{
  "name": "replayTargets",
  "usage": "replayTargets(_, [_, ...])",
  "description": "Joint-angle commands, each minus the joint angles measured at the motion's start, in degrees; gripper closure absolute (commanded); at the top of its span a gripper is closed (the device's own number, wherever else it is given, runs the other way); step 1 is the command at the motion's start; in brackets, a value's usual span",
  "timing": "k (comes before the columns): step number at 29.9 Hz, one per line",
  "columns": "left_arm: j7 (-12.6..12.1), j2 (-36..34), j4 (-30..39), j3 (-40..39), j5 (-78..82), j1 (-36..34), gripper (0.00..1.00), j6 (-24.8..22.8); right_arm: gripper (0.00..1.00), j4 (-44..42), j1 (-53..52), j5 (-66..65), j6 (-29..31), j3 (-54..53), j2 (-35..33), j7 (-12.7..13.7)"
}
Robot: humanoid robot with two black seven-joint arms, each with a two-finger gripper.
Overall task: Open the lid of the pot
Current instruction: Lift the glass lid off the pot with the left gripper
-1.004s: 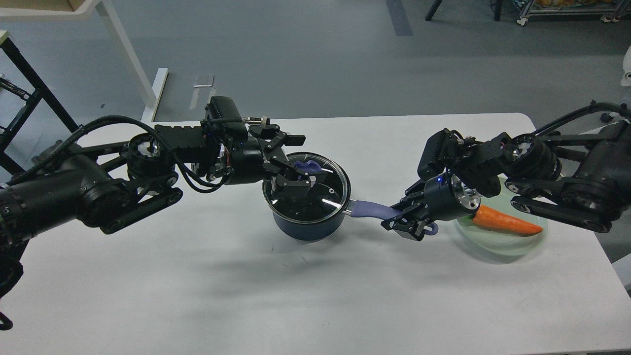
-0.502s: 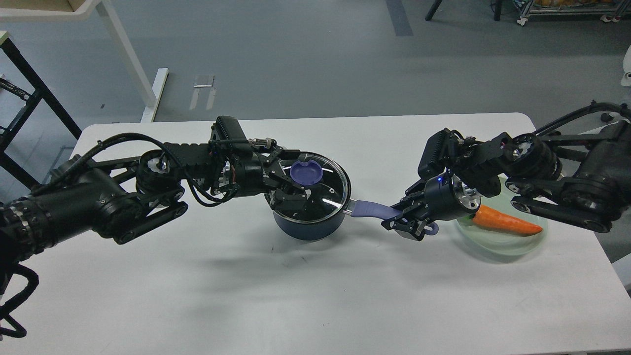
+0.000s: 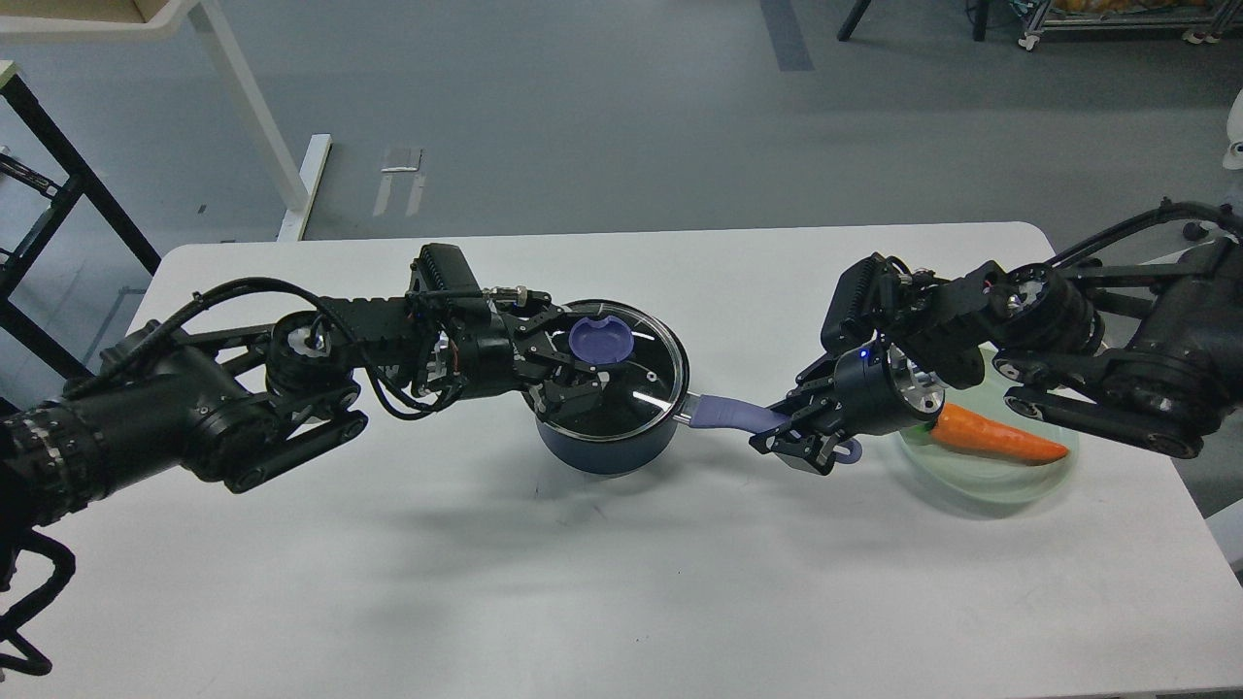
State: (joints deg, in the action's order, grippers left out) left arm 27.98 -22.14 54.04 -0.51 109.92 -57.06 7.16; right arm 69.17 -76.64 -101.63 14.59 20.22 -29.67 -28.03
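The dark navy pot (image 3: 604,449) stands mid-table with the glass lid (image 3: 643,377) sitting on it. The lid's periwinkle knob (image 3: 600,340) shows in full. My left gripper (image 3: 575,355) is open just left of the knob, low over the lid's left half, one finger on the far side and one on the near side; it is not closed on the knob. My right gripper (image 3: 798,433) is shut on the pot's long purple handle (image 3: 733,413), near the end with the hole (image 3: 853,449).
A pale green plate (image 3: 981,481) with an orange carrot (image 3: 992,438) lies right of the handle, under my right forearm. The table's far edge (image 3: 680,233) runs behind both arms. White table legs stand on the floor at the back left.
My left gripper has dropped lower and drawn back left, off the top of the knob, which was partly covered and now shows fully. The right gripper, pot and lid have not moved.
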Motion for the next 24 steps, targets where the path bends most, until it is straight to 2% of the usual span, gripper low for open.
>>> replayTargets(1, [0.02,-0.27,0.28,0.51,0.03,-0.24,0.62,0.13,0.66,0.0,0.08,0.02,0.0,0.0,0.05,0.03])
replayTargets(5, [0.02,-1.5,1.42,0.33,-0.15,-0.85,0.65,0.39,0.66,0.0,0.08,0.02,0.0,0.0,0.05,0.03])
replayTargets(11, [0.02,-7.47,5.2,0.24,-0.32,-5.16,0.64,0.39,0.66,0.0,0.08,0.02,-0.09,0.0,-0.03,0.03])
replayTargets(17, [0.02,-17.3,8.45,0.42,-0.5,-6.39,0.63,0.83,0.66,0.0,0.08,0.02,-0.09,-0.09,0.05,0.03])
replayTargets(21, [0.02,-24.77,9.16,2.25,-0.67,-4.38,0.63,3.72,0.66,0.0,0.08,0.02,-0.09,-0.09,0.05,0.03])
replayTargets(24, [0.02,-28.56,8.98,4.98,-1.55,-1.48,0.62,7.67,0.66,0.0,0.08,0.02,-0.09,-0.09,0.05,0.03])
